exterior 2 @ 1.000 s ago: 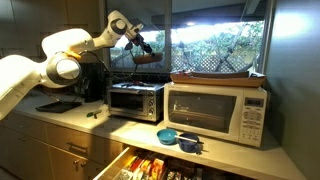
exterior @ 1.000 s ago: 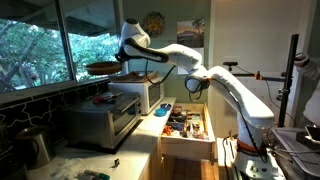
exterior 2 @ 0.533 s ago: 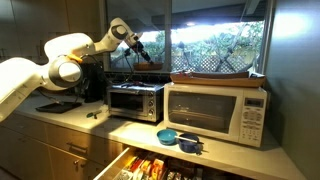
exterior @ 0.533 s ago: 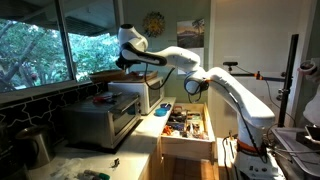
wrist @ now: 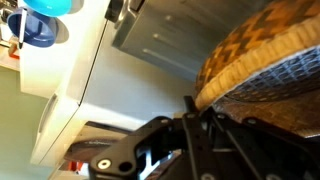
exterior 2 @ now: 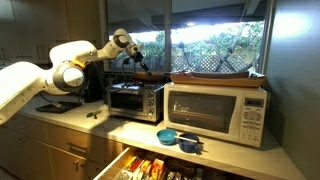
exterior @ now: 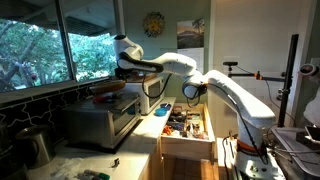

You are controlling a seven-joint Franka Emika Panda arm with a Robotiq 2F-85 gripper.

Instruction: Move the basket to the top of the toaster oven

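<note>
My gripper [exterior: 127, 72] is shut on the rim of a small shallow woven brown basket [exterior: 108, 88], seen close in the wrist view [wrist: 265, 45]. I hold it low over the top of the silver-grey toaster oven [exterior: 100, 120], which also shows in an exterior view [exterior 2: 135, 101]. There the gripper [exterior 2: 137, 66] holds the basket [exterior 2: 148, 75] over the oven's right part. I cannot tell if the basket touches the oven top. The gripper's fingers [wrist: 195, 108] clamp the basket edge.
A white microwave [exterior 2: 215, 113] stands beside the oven with a wide flat reddish-brown tray basket [exterior 2: 215, 76] on top. Blue bowls [exterior 2: 180, 138] sit on the counter. A drawer [exterior: 185, 128] full of items is pulled open. A window is right behind.
The gripper has carried the small basket downward and toward the toaster oven, from well above it to just over its top.
</note>
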